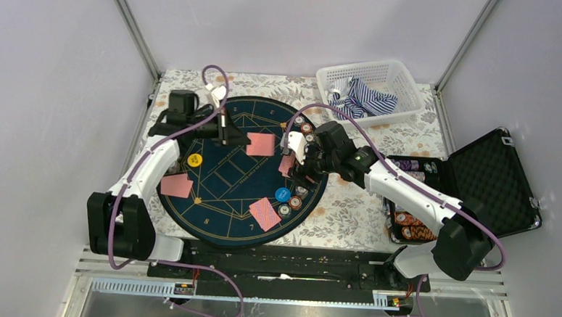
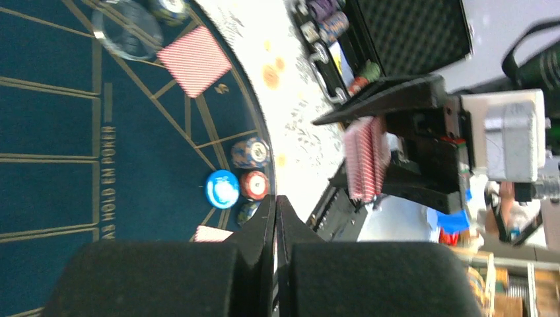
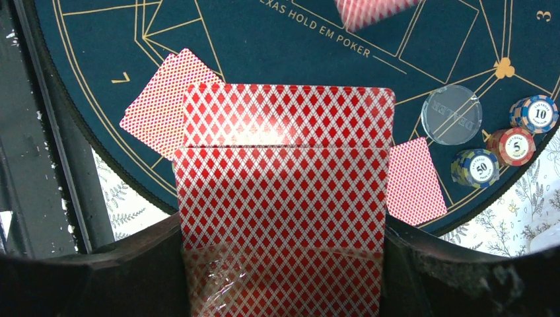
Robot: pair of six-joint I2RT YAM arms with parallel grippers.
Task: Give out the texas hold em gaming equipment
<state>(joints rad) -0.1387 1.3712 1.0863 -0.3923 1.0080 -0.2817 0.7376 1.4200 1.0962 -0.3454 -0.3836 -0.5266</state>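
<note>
My right gripper [image 1: 289, 163] is shut on a deck of red-backed cards [image 3: 284, 198] and holds it over the right side of the navy mat [image 1: 225, 199]. My left gripper [image 1: 237, 136] is shut, pinching the edge of one card [image 1: 261, 144] over the mat's far middle; its jaws [image 2: 276, 201] show only a thin sliver between them. Pairs of overlapping cards lie at the mat's left [image 1: 176, 186] and front, and a single card at its right [image 3: 413, 178]. Chip stacks [image 1: 301, 125] [image 3: 492, 155], a blue disc [image 1: 282, 195], an orange-yellow disc [image 1: 195, 160] and a clear dealer button [image 3: 452, 112] sit on the mat.
An open black case [image 1: 480, 183] with rows of chips [image 1: 409, 223] lies at the right. A white basket [image 1: 373, 80] with striped cloth stands at the back right. The floral tablecloth [image 1: 348, 205] surrounds the mat.
</note>
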